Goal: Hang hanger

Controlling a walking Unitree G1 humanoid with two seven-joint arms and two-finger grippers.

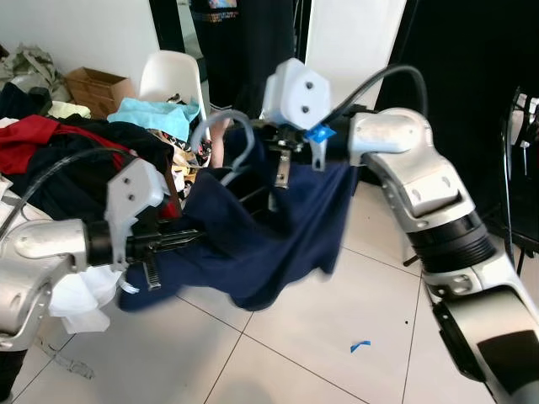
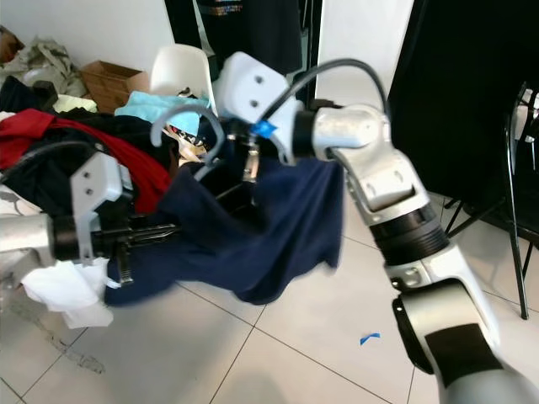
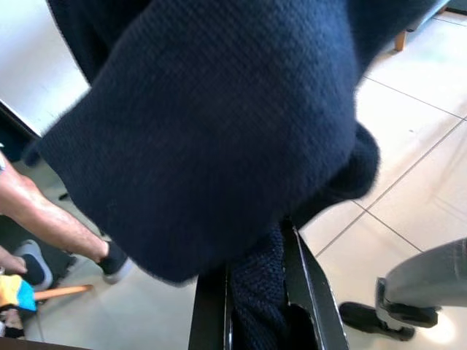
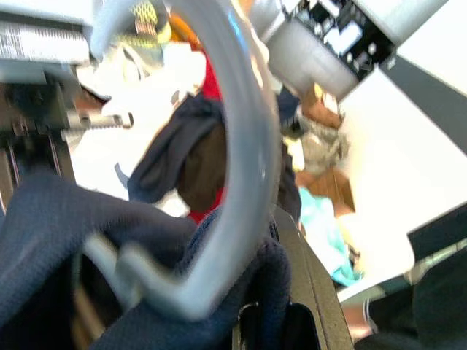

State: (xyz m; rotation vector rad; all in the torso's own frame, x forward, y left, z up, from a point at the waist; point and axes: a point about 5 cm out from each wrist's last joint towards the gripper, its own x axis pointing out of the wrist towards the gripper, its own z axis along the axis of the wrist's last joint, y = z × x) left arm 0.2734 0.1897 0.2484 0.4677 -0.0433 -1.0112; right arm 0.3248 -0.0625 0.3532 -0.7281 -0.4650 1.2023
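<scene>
Both grippers grasp the navy garment point(image 1: 278, 227) in mid-air: right gripper point(image 1: 282, 164) pinches its top beside the grey hanger point(image 1: 226, 135) hook, left gripper point(image 1: 181, 238) clamps its left side. Clothes pile point(image 1: 59, 143) crowds the left; tiled floor point(image 1: 337, 337) lies open below.

No text, label, brand, number or sign can be read in these pictures. The dark shirt worn by the person at the top point(image 1: 221, 7) carries a small coloured print, but it is cut by the frame edge and too blurred to read. The cardboard box point(image 1: 94, 87) shows no legible marking. The blue tape point(image 1: 317, 133) on the right arm has no writing that can be made out.
</scene>
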